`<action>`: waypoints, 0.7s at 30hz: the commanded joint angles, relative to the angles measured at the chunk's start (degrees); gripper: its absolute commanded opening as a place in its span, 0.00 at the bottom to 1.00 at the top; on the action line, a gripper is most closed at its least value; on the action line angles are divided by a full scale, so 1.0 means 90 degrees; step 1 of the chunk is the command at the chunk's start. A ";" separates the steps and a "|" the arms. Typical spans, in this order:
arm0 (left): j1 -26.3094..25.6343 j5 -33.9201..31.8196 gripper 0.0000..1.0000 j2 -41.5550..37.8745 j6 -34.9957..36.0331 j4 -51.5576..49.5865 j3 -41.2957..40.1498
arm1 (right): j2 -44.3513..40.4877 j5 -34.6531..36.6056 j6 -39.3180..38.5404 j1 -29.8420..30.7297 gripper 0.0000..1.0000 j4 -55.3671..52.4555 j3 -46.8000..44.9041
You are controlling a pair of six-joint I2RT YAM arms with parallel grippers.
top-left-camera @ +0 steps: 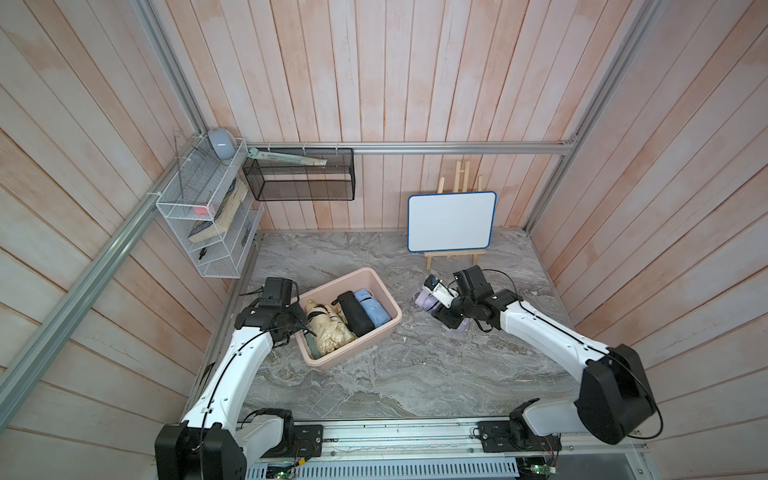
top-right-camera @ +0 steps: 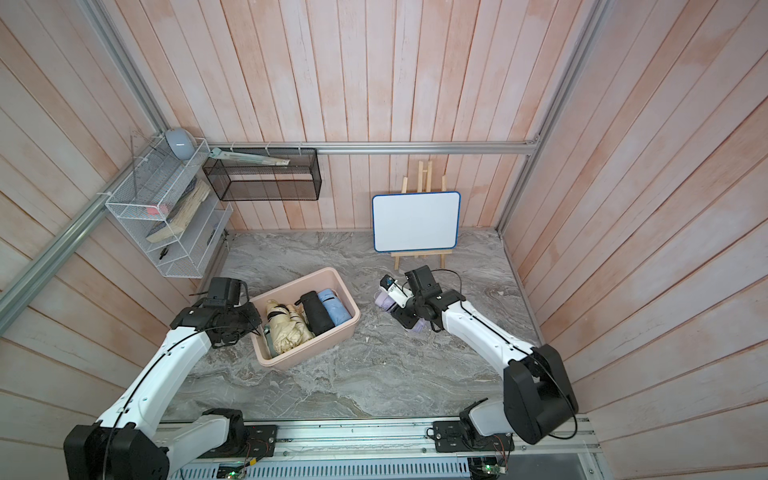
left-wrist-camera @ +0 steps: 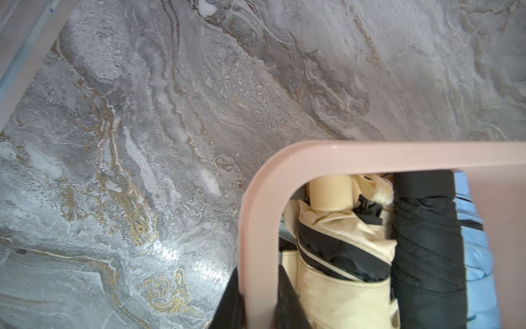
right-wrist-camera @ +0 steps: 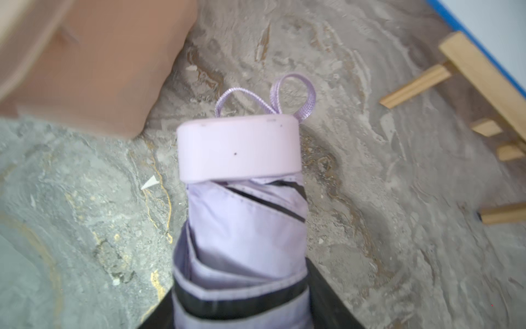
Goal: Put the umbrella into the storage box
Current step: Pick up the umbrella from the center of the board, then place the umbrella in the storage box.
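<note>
**Right wrist view: lilac umbrella pinched, box being moved by its rim**

Seen from the right wrist, the right tool (right-wrist-camera: 242,310) has its black fingers (right-wrist-camera: 327,293) pressed against both flanks of the folded lilac umbrella (right-wrist-camera: 244,228). The grip sits behind the hard cap (right-wrist-camera: 239,148), probably because the fabric there yields a little and the cap stops a slide. The strap loop (right-wrist-camera: 293,94) trails free beyond the cap.

In both top views this umbrella lies on the right arm's side of the marble tabletop (top-left-camera: 415,374), apart from the storage box (top-left-camera: 357,347) and not yet in it. Whether it has left the surface I cannot tell.

Across the tabletop, the left tool (left-wrist-camera: 257,302) is pressed together on the storage box's pink rim, one finger inside and one outside. That grip is moving the light tub.

Inside, a cream umbrella (top-left-camera: 328,328), a black umbrella (top-left-camera: 353,313) and a light blue umbrella (top-left-camera: 374,309) lie side by side and fill most of the floor. The lilac one will likely have to go in parallel to them, or rest on top.
</note>
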 commanded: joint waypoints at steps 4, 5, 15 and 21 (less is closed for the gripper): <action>-0.0502 0.0268 0.00 -0.0004 0.0105 0.0941 0.0126 | -0.1181 0.0778 0.2380 0.0028 0.23 -0.0010 -0.0002; -0.0596 0.0267 0.00 0.0021 0.0068 0.0991 0.0126 | -0.1280 0.0816 0.2661 0.0024 0.22 -0.0188 0.0101; -0.1571 0.0183 0.00 0.0374 -0.0409 0.1423 0.0255 | -0.1000 0.0935 0.4703 0.0921 0.23 -0.1501 0.1473; -0.2003 0.0142 0.00 0.0579 -0.0712 0.1629 0.0389 | -0.0085 0.0907 0.5784 0.1765 0.24 -0.1359 0.2226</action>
